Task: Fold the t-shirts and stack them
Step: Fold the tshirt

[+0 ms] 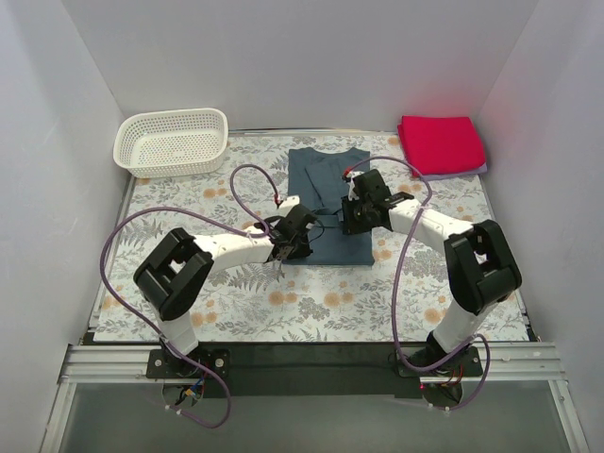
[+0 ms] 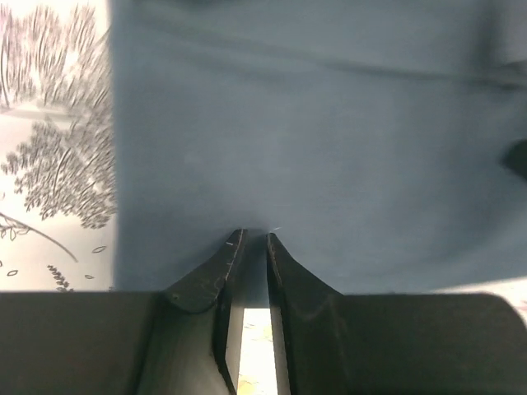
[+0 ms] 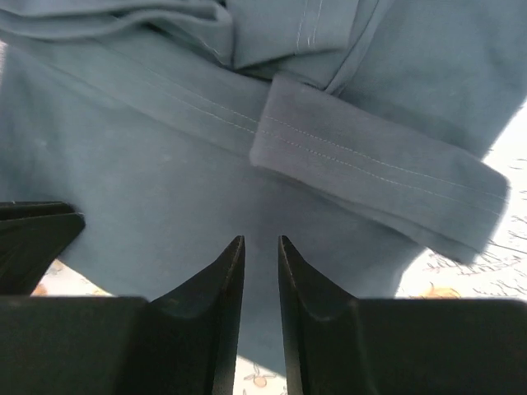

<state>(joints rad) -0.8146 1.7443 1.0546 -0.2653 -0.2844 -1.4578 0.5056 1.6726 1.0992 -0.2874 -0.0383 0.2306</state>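
A slate blue-grey t-shirt (image 1: 326, 179) lies folded lengthwise in the middle of the table. My left gripper (image 1: 286, 255) is at its near left corner. In the left wrist view the gripper (image 2: 255, 234) is nearly shut just above the shirt's (image 2: 329, 123) edge. My right gripper (image 1: 349, 222) is at the shirt's right side. In the right wrist view it (image 3: 261, 239) is slightly open above the cloth (image 3: 148, 164), with a folded sleeve (image 3: 370, 173) beyond. A folded red t-shirt (image 1: 442, 143) lies at the back right on a pale lavender one (image 1: 475, 171), of which only an edge shows.
A white lattice basket (image 1: 127, 143) stands at the back left. A floral tablecloth (image 1: 283, 302) covers the table. White walls close in the left, back and right sides. Purple cables loop over both arms.
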